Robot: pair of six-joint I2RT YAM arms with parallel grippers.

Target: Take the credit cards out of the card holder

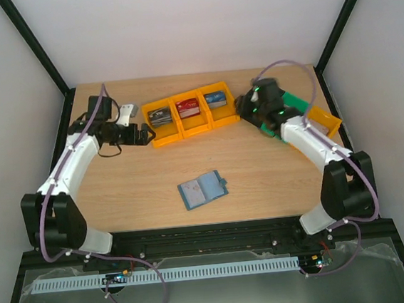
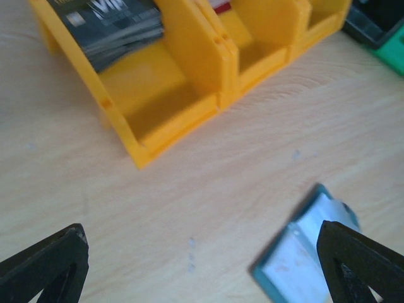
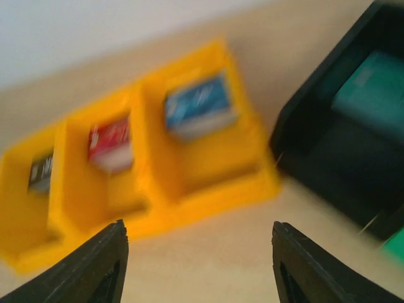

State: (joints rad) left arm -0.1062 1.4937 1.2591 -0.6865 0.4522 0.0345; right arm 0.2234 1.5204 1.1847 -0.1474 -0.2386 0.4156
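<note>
The small blue card holder (image 1: 203,189) lies open on the wooden surface (image 1: 276,180). The left tool (image 2: 201,243) is wide and the right tool (image 3: 197,228) part open, both empty

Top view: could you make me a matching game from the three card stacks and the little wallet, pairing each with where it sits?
Things
1. black cards
2. red cards
3. blue cards
4. card holder

Places
A. lying open on the bare table, in front of the bins
B. in the right yellow bin
C. in the left yellow bin
D. in the middle yellow bin

Pairs: 1-C, 2-D, 3-B, 4-A
</note>
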